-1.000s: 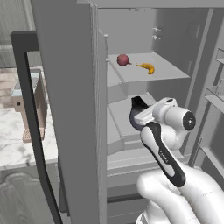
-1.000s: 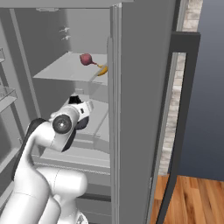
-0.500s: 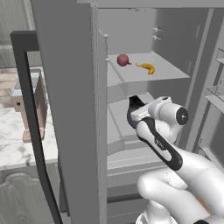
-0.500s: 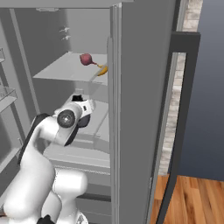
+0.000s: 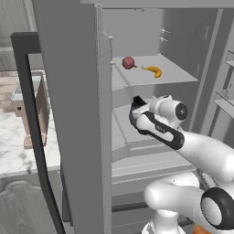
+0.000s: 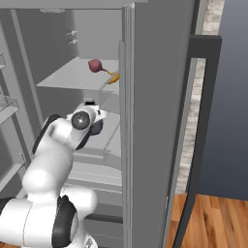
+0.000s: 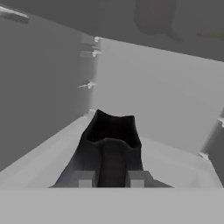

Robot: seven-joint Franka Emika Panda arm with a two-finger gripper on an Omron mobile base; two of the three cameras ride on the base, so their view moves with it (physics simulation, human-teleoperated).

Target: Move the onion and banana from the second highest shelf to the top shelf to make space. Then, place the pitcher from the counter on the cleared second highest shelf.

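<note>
The dark pitcher sits upright between my fingertips, and my gripper is shut on it. It hangs just over the second highest shelf, inside the open fridge. In the left base view the pitcher peeks out past my hand, above that shelf. On the top shelf lie the maroon onion and, to its right, the yellow banana. The right base view shows the onion and banana too. Seen from below, both appear as dim shapes through the slab above the pitcher.
The open fridge door stands close on the left of my arm. The marble counter with a wooden box lies beyond it. Door bins hang at the right. A tall grey fridge wall borders the opening.
My hand has pushed up and deeper into the fridge with the pitcher, and the elbow has swung out. Onion and banana have not moved.
</note>
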